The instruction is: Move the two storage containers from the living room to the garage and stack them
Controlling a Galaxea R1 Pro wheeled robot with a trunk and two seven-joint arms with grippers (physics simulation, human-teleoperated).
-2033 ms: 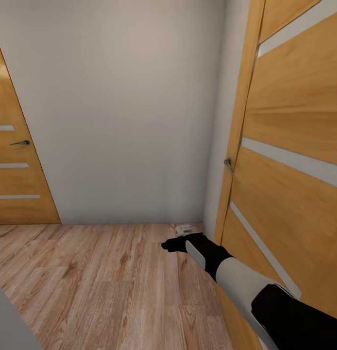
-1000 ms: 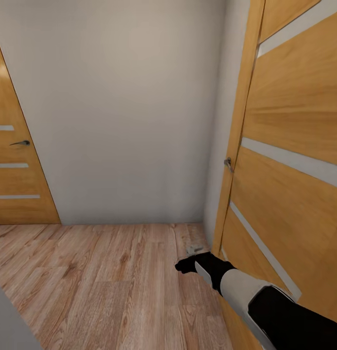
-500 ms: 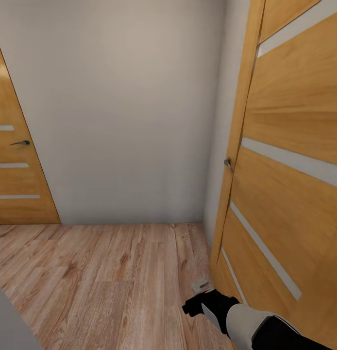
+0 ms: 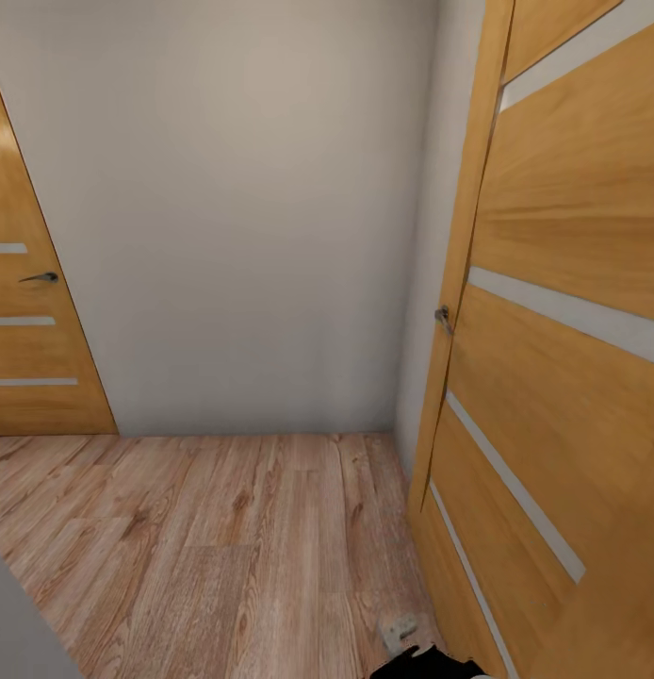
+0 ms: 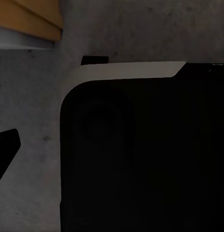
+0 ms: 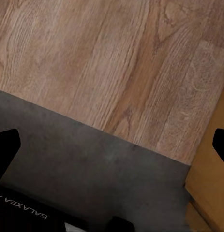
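Observation:
The two storage containers are out of view. I face a hallway corner with a light wood-plank floor [image 4: 223, 538]. My right gripper [image 4: 409, 653] pokes in at the bottom edge of the head view, low over the planks beside the right-hand door. In the right wrist view the right gripper [image 6: 112, 145] is open, its black fingertips [image 6: 6, 145] far apart at the picture's edges with nothing between them. One black fingertip [image 5: 5, 151] of my left gripper stands far out to the side, next to a black and white part of my own body [image 5: 141, 154].
A wooden door [image 4: 553, 358] with a metal handle [image 4: 443, 319] stands ajar close on the right. Another wooden door [image 4: 25, 330] is at the left. A plain pale wall [image 4: 252, 236] closes the corner ahead. A dark grey mottled surface [image 6: 92, 164] lies under the right gripper.
My right arm has drawn back and down, from reaching out over the floor near the right door to just its tip at the bottom edge. The camera has not shifted.

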